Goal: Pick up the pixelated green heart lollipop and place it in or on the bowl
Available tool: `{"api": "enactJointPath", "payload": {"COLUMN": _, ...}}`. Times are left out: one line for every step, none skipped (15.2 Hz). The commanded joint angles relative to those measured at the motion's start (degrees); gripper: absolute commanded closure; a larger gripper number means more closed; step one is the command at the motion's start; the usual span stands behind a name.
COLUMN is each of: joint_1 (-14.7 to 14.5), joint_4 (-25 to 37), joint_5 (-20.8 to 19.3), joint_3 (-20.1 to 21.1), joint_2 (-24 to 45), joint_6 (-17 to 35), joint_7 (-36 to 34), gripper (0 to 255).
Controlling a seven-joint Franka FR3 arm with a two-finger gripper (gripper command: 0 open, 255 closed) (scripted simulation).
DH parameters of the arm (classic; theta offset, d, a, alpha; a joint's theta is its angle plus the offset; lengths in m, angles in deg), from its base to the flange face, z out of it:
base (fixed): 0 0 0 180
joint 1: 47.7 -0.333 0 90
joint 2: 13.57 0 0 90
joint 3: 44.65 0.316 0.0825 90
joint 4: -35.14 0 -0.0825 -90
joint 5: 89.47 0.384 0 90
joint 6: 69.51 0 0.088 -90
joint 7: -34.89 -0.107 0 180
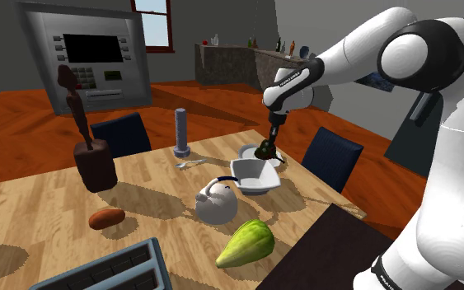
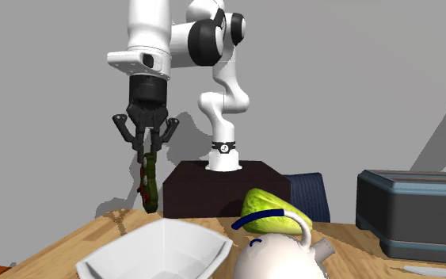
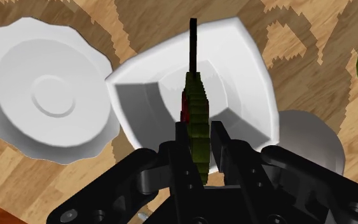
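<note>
In the shoulder view's middle the white bowl (image 1: pixel 255 175) sits under the green lollipop (image 1: pixel 266 151), pinched at its flat head by the closed end effector (image 1: pixel 273 136); it looks light, stiff, probably brittle, best held across those flat faces.

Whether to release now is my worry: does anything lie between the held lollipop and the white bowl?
Nothing visible does. The gripper, shut on the green lollipop, hangs above the white bowl, and the wrist view looks past the stick into the bowl's open hollow. The white plate and the kettle stand beside the bowl, not over it.
</note>
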Motion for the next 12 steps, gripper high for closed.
{"api": "enactJointPath", "payload": {"joint_1": 0.2, "joint_4": -0.4, "joint_5": 0.5, "joint_3": 0.2, "joint_2": 1.0, "joint_6": 1.4, "joint_7": 0.4, "gripper": 255}}
{"api": "enactJointPath", "payload": {"joint_1": 0.3, "joint_4": -0.6, "joint_5": 0.7, "joint_3": 0.3, "joint_2": 1.5, "joint_6": 2.1, "joint_7": 0.5, "gripper": 255}}
{"api": "enactJointPath", "payload": {"joint_1": 0.4, "joint_4": -0.7, "joint_5": 0.9, "joint_3": 0.4, "joint_2": 2.0, "joint_6": 2.7, "joint_7": 0.7, "gripper": 255}}
{"api": "enactJointPath", "payload": {"joint_1": 0.5, "joint_4": -0.8, "joint_5": 1.2, "joint_3": 0.5, "joint_2": 2.6, "joint_6": 3.3, "joint_7": 0.8, "gripper": 255}}
{"api": "enactJointPath", "payload": {"joint_1": 0.6, "joint_4": -0.9, "joint_5": 1.4, "joint_3": 0.6, "joint_2": 3.1, "joint_6": 3.9, "joint_7": 0.9, "gripper": 255}}
{"api": "enactJointPath", "payload": {"joint_1": 0.6, "joint_4": -1.0, "joint_5": 1.6, "joint_3": 0.8, "joint_2": 3.6, "joint_6": 4.6, "joint_7": 1.1, "gripper": 255}}
{"api": "enactJointPath", "payload": {"joint_1": 0.7, "joint_4": -1.1, "joint_5": 1.9, "joint_3": 0.9, "joint_2": 4.1, "joint_6": 5.2, "joint_7": 1.2, "gripper": 255}}
{"api": "enactJointPath", "payload": {"joint_1": 0.8, "joint_4": -1.2, "joint_5": 2.1, "joint_3": 1.0, "joint_2": 4.7, "joint_6": 5.8, "joint_7": 1.4, "gripper": 255}}
{"api": "enactJointPath", "payload": {"joint_1": 0.9, "joint_4": -1.3, "joint_5": 2.3, "joint_3": 1.2, "joint_2": 5.2, "joint_6": 6.4, "joint_7": 1.5, "gripper": 255}}
{"api": "enactJointPath", "payload": {"joint_1": 1.1, "joint_4": -1.3, "joint_5": 2.6, "joint_3": 1.3, "joint_2": 5.8, "joint_6": 7.0, "joint_7": 1.7, "gripper": 255}}
{"api": "enactJointPath", "payload": {"joint_1": 1.2, "joint_4": -1.4, "joint_5": 2.9, "joint_3": 1.5, "joint_2": 6.5, "joint_6": 7.7, "joint_7": 1.9, "gripper": 255}}
{"api": "enactJointPath", "payload": {"joint_1": 1.2, "joint_4": -1.4, "joint_5": 2.9, "joint_3": 1.5, "joint_2": 6.5, "joint_6": 7.7, "joint_7": 1.9, "gripper": 255}}
